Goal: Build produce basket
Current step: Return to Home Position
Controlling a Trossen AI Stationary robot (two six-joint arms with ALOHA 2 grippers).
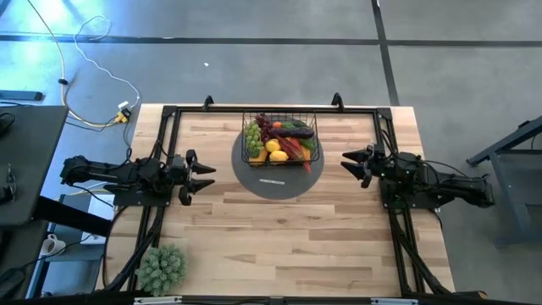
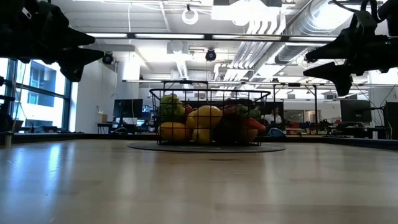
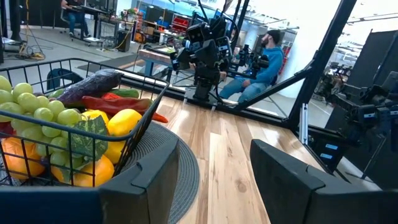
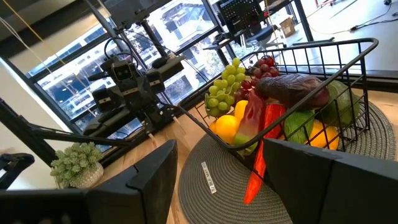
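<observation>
The black wire-mesh basket (image 1: 280,140) stands on a flat grey round disc (image 1: 275,174) at the table's far middle. It holds the produce (image 1: 279,144): green grapes, purple grapes, lemons, orange fruits, a red chili, an eggplant and green pieces. The basket also shows in the low view (image 2: 208,118), in the left wrist view (image 3: 74,124) and in the right wrist view (image 4: 286,99). My left gripper (image 1: 206,175) is open and empty, to the left of the disc. My right gripper (image 1: 350,162) is open and empty, to the right of the disc. Both hang above the table.
A small green potted plant (image 1: 161,267) stands at the table's near left corner. A small white label (image 1: 272,180) lies on the disc in front of the basket. Bare wood lies between the disc and the near edge. A person sits in the room beyond the table (image 3: 264,62).
</observation>
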